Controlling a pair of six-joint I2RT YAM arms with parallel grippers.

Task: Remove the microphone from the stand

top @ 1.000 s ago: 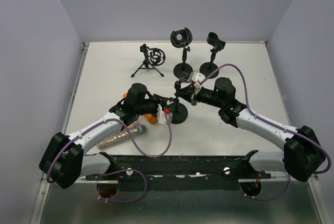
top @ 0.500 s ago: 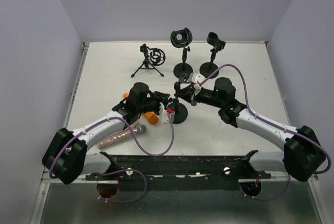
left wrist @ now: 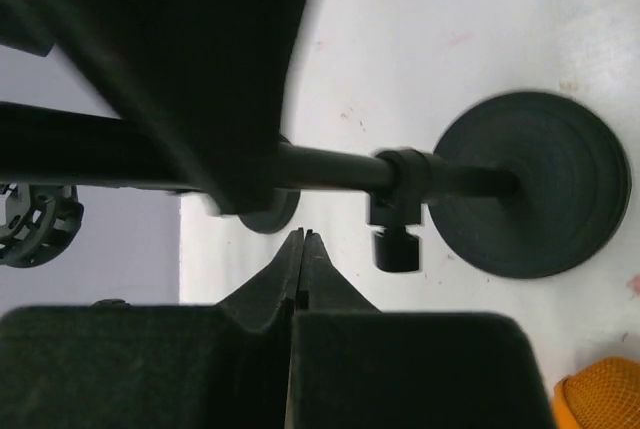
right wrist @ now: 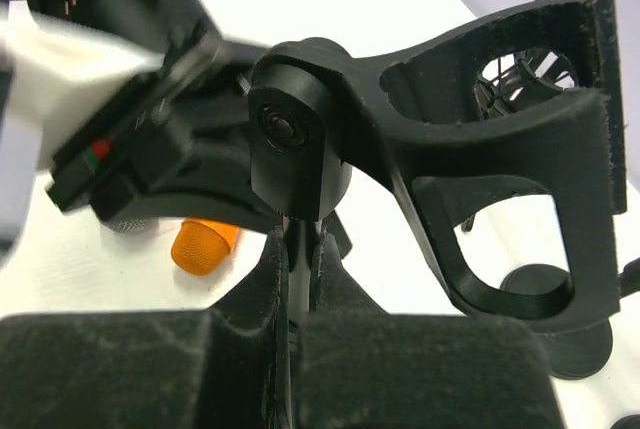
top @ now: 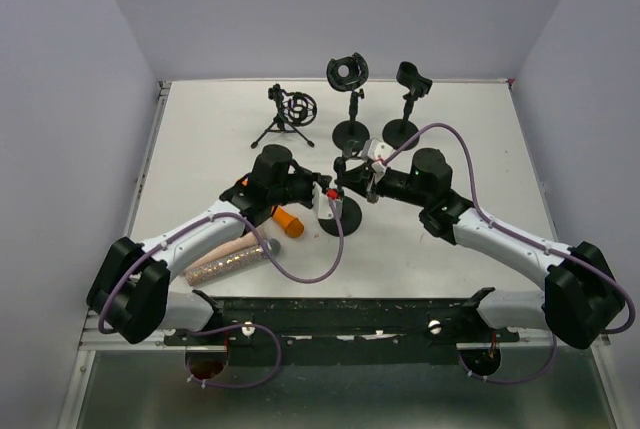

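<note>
On the near left of the desk (top: pixel 200 164) lies a glittery microphone with a grey head (top: pixel 225 265). Just beyond it, partly under the left arm, is the orange-headed microphone (top: pixel 290 222). It lies flat on the desk, out of any holder, just to the near left of the stand's base.

The left gripper (left wrist: pixel 302 247) reaches in from the left at the middle stand (top: pixel 343 216). Its fingers (left wrist: pixel 265 294) are pressed together with only a hairline seam between them and hold nothing. Their tips sit just short of the stand's pole (left wrist: pixel 330 169), which crosses the left wrist view to the round base (left wrist: pixel 530 184). The orange head (left wrist: pixel 600 401) shows at that view's lower right corner.

The stand's clip (right wrist: pixel 480 149) is empty. The right gripper (right wrist: pixel 298 249) comes in from the right, and its fingers (right wrist: pixel 340 294) are nipped on the thin pole just under the clip's swivel joint (right wrist: pixel 295 134).

At the far side of the desk stand three more holders, well apart from the arms: a small tripod with a shock mount (top: pixel 287 116), a round-base stand with a ring mount (top: pixel 349 99), and a round-base stand with a clip (top: pixel 407 101).
</note>
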